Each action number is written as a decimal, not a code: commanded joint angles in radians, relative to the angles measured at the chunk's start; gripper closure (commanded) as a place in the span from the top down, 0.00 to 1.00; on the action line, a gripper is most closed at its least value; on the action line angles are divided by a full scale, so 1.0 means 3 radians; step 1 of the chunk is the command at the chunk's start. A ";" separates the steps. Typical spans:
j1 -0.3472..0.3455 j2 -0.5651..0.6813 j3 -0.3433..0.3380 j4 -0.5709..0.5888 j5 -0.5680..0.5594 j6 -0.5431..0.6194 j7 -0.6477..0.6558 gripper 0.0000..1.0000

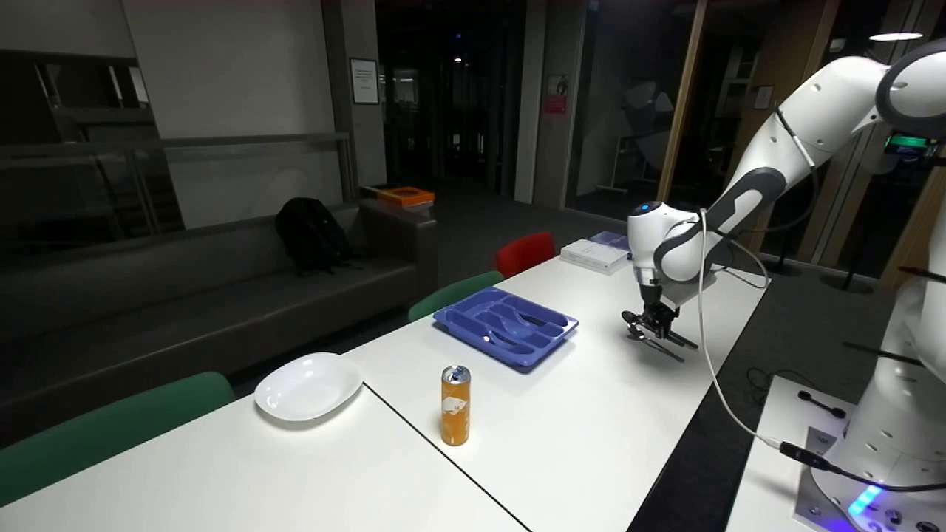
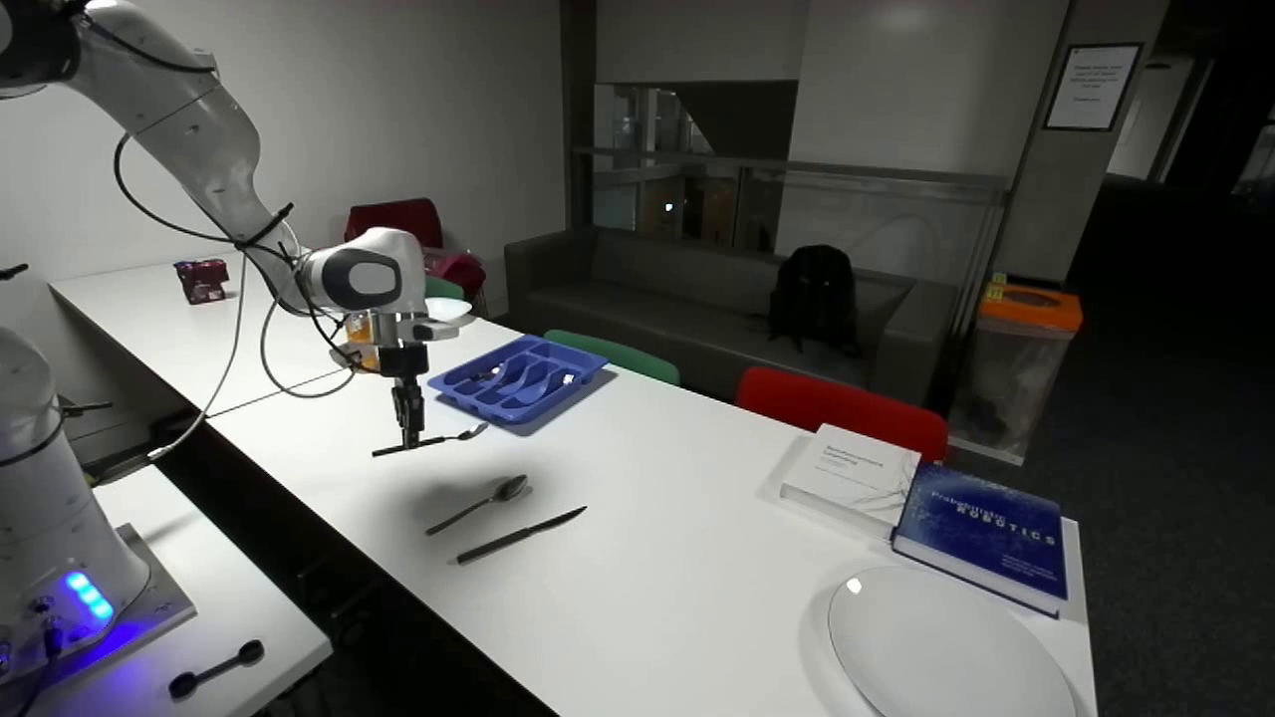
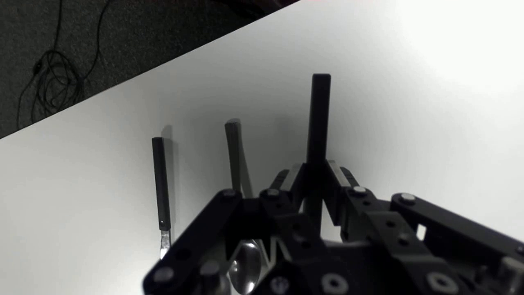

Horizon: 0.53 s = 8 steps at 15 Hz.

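My gripper (image 2: 411,441) is shut on a fork and holds it above the white table, roughly level. The fork's metal head (image 2: 472,432) points toward the blue tray. In the wrist view its black handle (image 3: 319,114) sticks out past the fingertips (image 3: 315,176), and its head is hidden. A spoon (image 2: 510,488) and a knife (image 2: 523,535) lie on the table near the gripper. In the wrist view the knife (image 3: 161,184) is at left and the spoon (image 3: 246,266) is partly behind the gripper. In an exterior view the gripper (image 1: 658,331) is over the table's right side.
A blue cutlery tray (image 1: 548,347) stands on the table, also visible in an exterior view (image 2: 556,397). An orange can (image 1: 455,414) and white bowl (image 1: 310,388) stand farther along. A white book (image 2: 857,473), blue book (image 2: 981,533) and white plate (image 2: 946,647) are opposite.
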<state>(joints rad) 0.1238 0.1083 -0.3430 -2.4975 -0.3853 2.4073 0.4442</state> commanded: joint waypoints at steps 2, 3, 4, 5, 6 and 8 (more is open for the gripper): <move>-0.0276 -0.0007 0.0363 0.0040 -0.0022 -0.0105 0.0020 0.17; -0.0296 0.0002 0.0394 0.0040 -0.0020 -0.0105 0.0020 0.17; -0.0309 0.0013 0.0406 0.0040 -0.0019 -0.0105 0.0020 0.17; -0.0320 0.0021 0.0407 0.0040 -0.0019 -0.0104 0.0019 0.17; -0.0325 0.0024 0.0405 0.0040 -0.0019 -0.0104 0.0019 0.17; -0.0330 0.0024 0.0404 0.0040 -0.0019 -0.0104 0.0019 0.17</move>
<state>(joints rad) 0.0720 0.1164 -0.2686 -2.4883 -0.3846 2.3806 0.4457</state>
